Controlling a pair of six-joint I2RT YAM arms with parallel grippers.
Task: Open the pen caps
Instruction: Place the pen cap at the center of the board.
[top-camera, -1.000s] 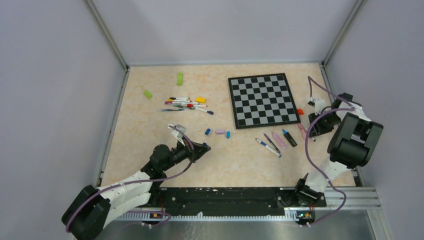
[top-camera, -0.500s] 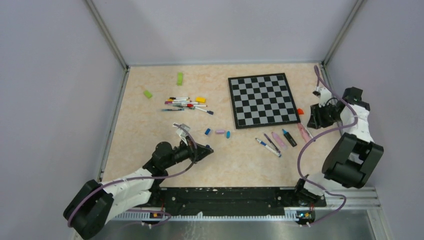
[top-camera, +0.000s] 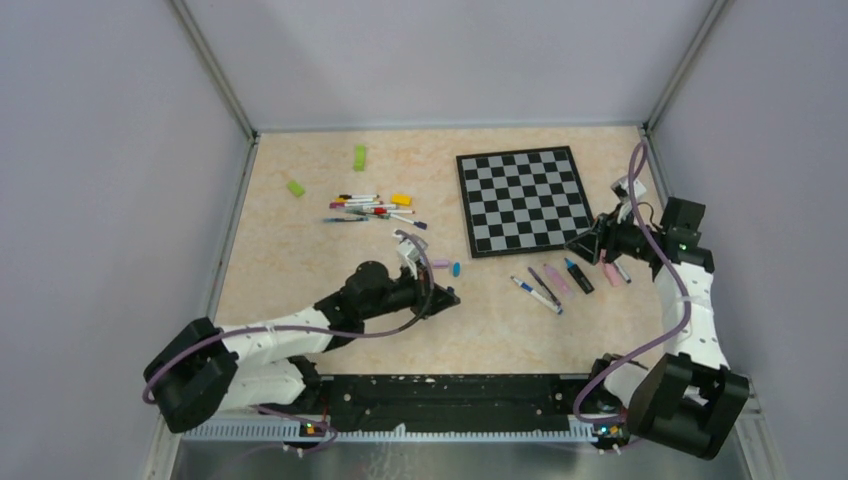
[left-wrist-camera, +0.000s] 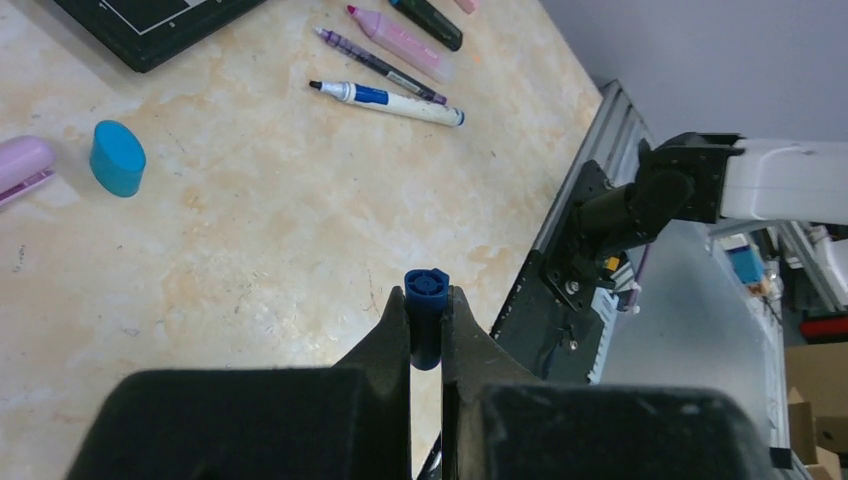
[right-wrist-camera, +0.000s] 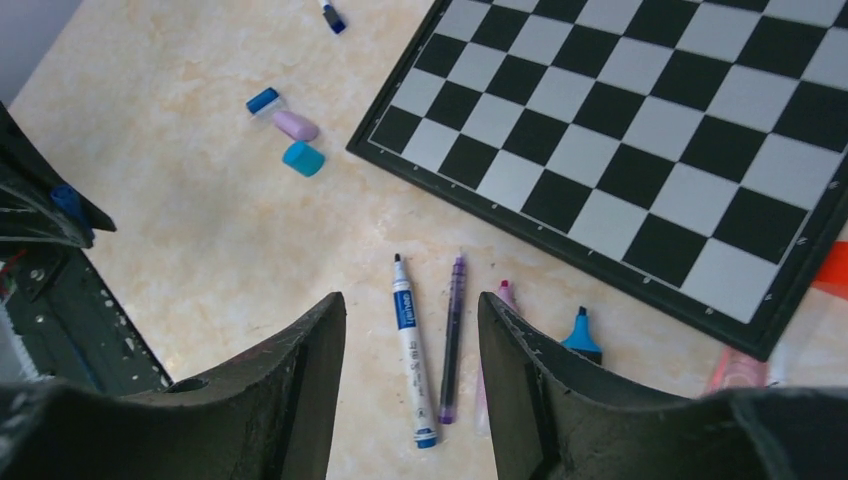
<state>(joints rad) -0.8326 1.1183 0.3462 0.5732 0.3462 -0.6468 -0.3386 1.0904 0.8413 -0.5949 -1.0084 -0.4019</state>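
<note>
Hovering at the right of the overhead view, the right gripper (top-camera: 580, 243) has its jaws parted with nothing between them. In its wrist view a white-barrelled pen with a blue band (right-wrist-camera: 410, 365) and a thin purple pen (right-wrist-camera: 453, 340) lie ahead of the gap, near the lower edge of the black-and-white chessboard (right-wrist-camera: 640, 120). Both barrels run top to bottom of that frame, crosswise to the line on which the jaws close, but the hand must move across to them and tilt downward as well as descend. Their nibs look bare already. The left gripper (top-camera: 447, 298), lower centre overhead and well apart from those pens, is clenched on a small dark blue pen cap (left-wrist-camera: 427, 285).
</note>
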